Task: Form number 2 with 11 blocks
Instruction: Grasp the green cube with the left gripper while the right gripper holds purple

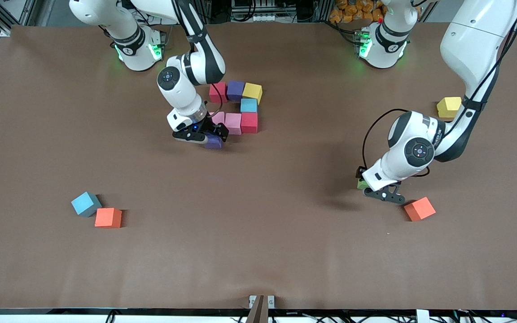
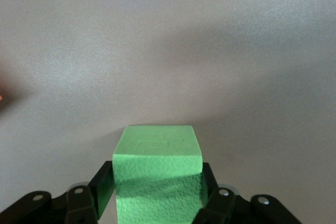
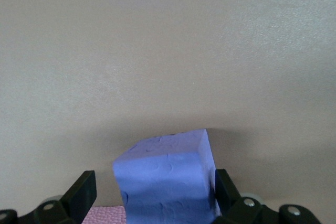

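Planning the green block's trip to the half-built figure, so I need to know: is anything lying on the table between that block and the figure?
Nothing visible does. The green block sits between the left tool's fingers, and the brown table from there to the block figure is bare. The orange block beside it lies off that line.

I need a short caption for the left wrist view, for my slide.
Left gripper closing around a green block on the brown table.

Bright green foam cube (image 2: 157,174), pebbled skin; purple foam cube (image 3: 168,179) alongside pale pink foam cube (image 3: 107,215); plain brown table (image 1: 258,251).
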`<state>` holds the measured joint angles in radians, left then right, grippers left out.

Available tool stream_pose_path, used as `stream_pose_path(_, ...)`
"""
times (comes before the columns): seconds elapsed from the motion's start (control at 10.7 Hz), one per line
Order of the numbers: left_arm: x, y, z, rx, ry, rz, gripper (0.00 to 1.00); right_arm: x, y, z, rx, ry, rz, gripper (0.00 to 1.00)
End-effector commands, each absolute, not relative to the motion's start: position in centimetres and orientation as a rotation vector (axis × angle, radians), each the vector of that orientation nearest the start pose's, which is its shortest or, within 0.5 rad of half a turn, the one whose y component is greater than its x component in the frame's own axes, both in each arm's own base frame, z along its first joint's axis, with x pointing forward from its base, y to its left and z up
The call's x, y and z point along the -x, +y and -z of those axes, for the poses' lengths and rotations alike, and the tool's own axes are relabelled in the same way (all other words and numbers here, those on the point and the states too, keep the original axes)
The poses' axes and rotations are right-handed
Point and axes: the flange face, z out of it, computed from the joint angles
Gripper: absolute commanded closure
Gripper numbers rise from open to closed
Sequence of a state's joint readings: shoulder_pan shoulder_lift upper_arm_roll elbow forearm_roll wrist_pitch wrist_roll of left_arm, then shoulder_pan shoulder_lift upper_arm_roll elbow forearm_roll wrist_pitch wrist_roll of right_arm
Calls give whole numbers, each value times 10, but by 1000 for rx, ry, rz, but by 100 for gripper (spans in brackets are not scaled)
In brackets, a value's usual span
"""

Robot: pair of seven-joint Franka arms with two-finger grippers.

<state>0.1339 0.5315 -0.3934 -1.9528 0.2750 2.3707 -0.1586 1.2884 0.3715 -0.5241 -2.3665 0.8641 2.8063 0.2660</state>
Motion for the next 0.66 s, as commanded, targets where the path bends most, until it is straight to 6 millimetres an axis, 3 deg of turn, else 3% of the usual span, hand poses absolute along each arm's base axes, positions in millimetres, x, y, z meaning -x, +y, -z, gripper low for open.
stream_pose_path(0.0, -597, -147, -213, 3105, 409, -88, 47, -399, 320, -211, 2856, 413, 92, 0)
stream_pose_path(0.19, -604, -149, -222, 3105, 406, -64, 53, -402, 319, -213, 2853, 404, 102, 0)
stream_pose_path(0.56, -615, -155, -247, 3092, 391, -117, 54, -416, 306, -221, 2861, 253, 148, 0)
